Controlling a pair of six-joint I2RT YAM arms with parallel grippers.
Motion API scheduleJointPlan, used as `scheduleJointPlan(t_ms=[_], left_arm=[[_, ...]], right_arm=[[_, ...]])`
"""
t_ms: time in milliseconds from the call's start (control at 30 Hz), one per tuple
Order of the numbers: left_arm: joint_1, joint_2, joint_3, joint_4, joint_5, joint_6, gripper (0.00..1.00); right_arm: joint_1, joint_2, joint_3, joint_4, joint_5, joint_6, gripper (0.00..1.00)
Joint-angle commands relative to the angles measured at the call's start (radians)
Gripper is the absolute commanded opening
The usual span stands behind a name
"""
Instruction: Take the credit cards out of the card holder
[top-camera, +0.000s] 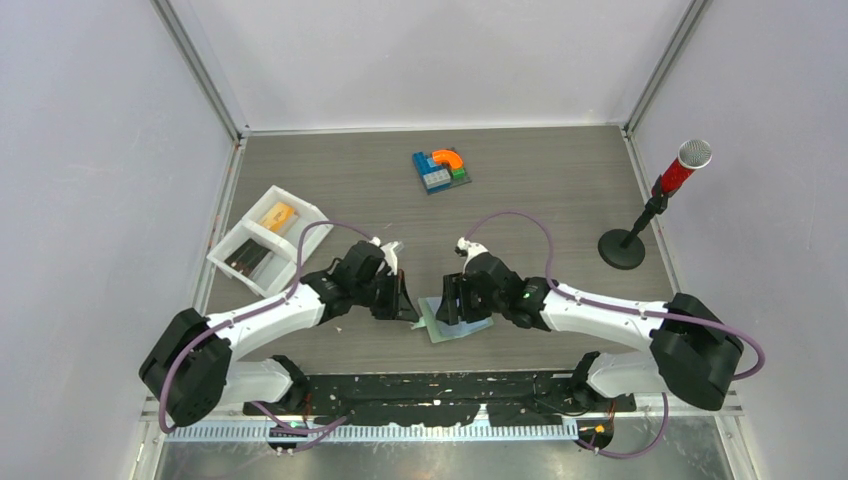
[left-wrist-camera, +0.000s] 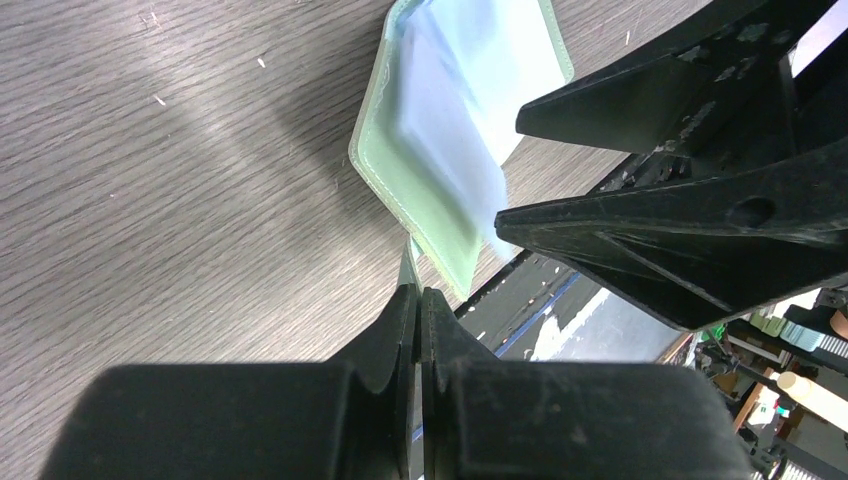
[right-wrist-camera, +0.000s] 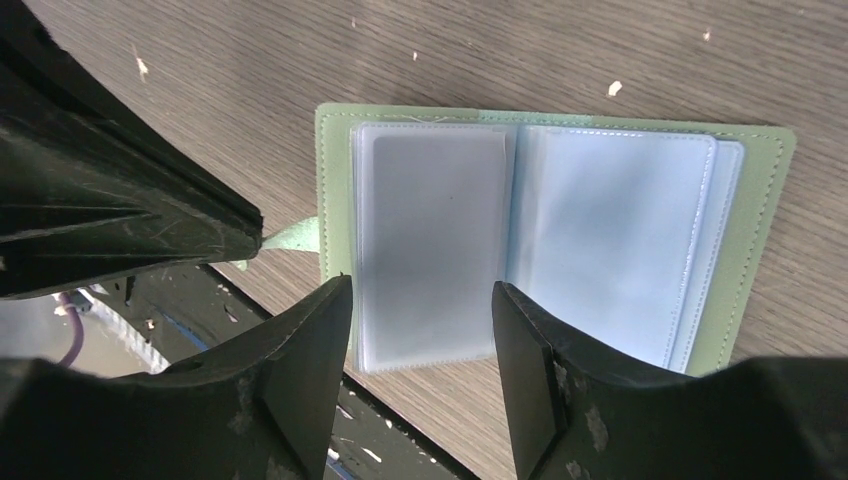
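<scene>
The sage-green card holder (top-camera: 457, 325) lies open near the table's front edge, its light blue sleeve pages (right-wrist-camera: 430, 230) facing up. No card shows in the visible pages. My left gripper (left-wrist-camera: 420, 295) is shut on the holder's small closure tab (left-wrist-camera: 407, 268), which also shows in the right wrist view (right-wrist-camera: 290, 238). My right gripper (right-wrist-camera: 422, 290) is open and hovers just over the left sleeve page, one finger on each side of it. An orange credit card (top-camera: 278, 215) and dark credit cards (top-camera: 247, 258) lie in the white tray.
The white two-compartment tray (top-camera: 300, 235) stands at the left. A blue-orange-green toy block cluster (top-camera: 441, 170) sits at the back middle. A red microphone on a black stand (top-camera: 640, 225) is at the right. The black base plate (top-camera: 430, 395) borders the table's front edge.
</scene>
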Motion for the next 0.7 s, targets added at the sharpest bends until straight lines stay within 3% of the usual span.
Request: scheduleJointPlan(t_ms=[0,267,667], left_arm=[[-0.004,-0.035,-0.004,0.005,-0.007,0.009,0.0],[-0.005,-0.038,0.003,0.005,-0.004,0.008,0.0],[-0.005,-0.051,0.003,0.004,0.002,0.005,0.0]], right_arm=[[0.003,-0.061,0.033,0.002,0.032,0.017,0.61],[0.003,-0.044,0.042,0.005,0.043,0.012,0.61],[0.017,0.043,0.042,0.064,0.007,0.033,0.74]])
